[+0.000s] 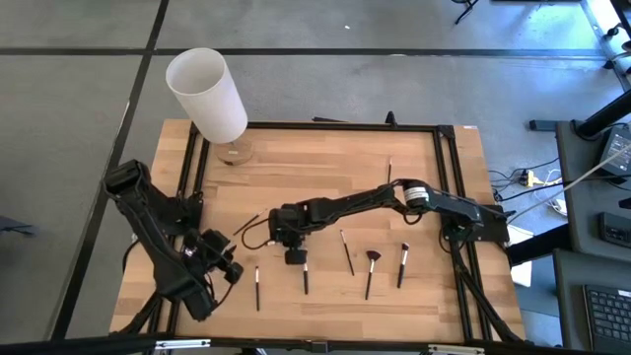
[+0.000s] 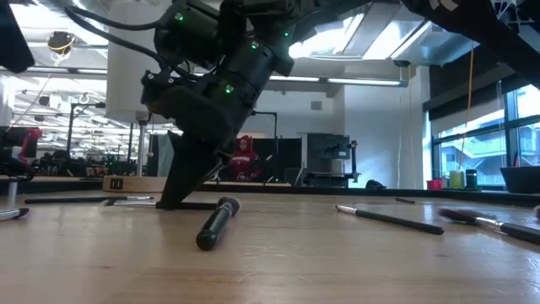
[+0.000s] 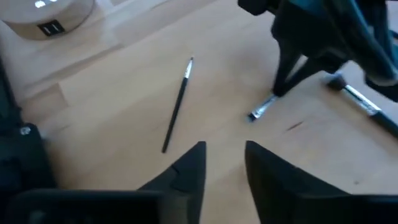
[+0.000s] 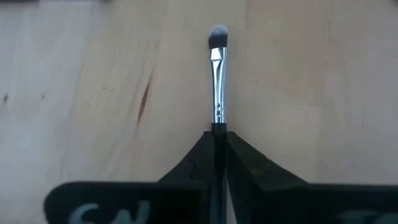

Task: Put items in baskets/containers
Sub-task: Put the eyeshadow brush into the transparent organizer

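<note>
The right gripper point(image 4: 217, 140) was clamped on a brush point(image 4: 217, 74) lying on the table point(image 1: 325, 158) near its middle; the left gripper point(image 3: 224, 163) waited parted, empty, near-left; lifting toward a container seemed next.

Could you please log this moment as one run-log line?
right gripper: shut on brush, at table | left gripper: open, empty

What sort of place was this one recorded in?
Most likely a robotics lab or open workshop. The wooden table stands in a black metal frame on grey floor, a keyboard and cables sit at a desk beside it, and the low view shows ceiling strip lights and equipment benches.
</note>
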You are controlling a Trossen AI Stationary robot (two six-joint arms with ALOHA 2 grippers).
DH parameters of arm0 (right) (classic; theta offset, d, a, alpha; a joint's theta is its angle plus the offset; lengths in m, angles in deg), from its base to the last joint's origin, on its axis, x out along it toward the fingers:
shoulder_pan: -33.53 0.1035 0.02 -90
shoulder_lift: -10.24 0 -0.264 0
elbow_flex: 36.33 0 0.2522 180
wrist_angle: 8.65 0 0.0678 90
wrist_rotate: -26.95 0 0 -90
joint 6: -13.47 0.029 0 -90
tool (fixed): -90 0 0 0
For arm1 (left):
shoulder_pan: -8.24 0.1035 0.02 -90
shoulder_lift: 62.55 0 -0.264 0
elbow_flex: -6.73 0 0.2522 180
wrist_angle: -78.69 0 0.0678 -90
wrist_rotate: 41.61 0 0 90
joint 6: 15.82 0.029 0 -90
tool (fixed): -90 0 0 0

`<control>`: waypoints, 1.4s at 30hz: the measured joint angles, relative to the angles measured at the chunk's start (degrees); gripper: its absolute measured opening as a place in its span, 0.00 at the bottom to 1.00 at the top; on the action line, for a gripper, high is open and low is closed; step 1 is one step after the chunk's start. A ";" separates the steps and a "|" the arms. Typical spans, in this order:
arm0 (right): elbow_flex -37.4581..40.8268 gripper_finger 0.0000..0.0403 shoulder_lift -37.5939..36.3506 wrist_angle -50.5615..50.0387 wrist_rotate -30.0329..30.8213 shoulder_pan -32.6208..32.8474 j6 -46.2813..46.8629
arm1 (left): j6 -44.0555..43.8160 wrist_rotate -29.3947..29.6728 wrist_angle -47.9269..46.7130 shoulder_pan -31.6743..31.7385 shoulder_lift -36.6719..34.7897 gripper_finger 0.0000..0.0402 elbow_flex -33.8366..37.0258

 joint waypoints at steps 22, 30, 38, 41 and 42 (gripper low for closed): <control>4.68 0.07 -0.21 51.54 -10.60 0.64 14.68 | 4.77 15.37 -8.21 -2.26 -13.51 0.38 1.97; 3.38 0.08 3.89 62.90 -7.40 0.64 17.03 | 14.91 35.52 -8.18 1.25 -17.14 0.33 2.12; -7.83 0.08 12.11 67.93 -6.29 0.70 18.10 | 17.53 37.35 -8.18 5.28 -17.16 0.29 2.12; -15.07 0.08 17.26 68.08 -6.27 0.70 18.62 | 17.25 36.93 -8.18 6.41 -17.16 0.28 2.12; -17.67 0.08 19.01 68.61 -6.25 0.70 18.61 | 17.22 36.80 -8.18 6.66 -17.14 0.27 2.12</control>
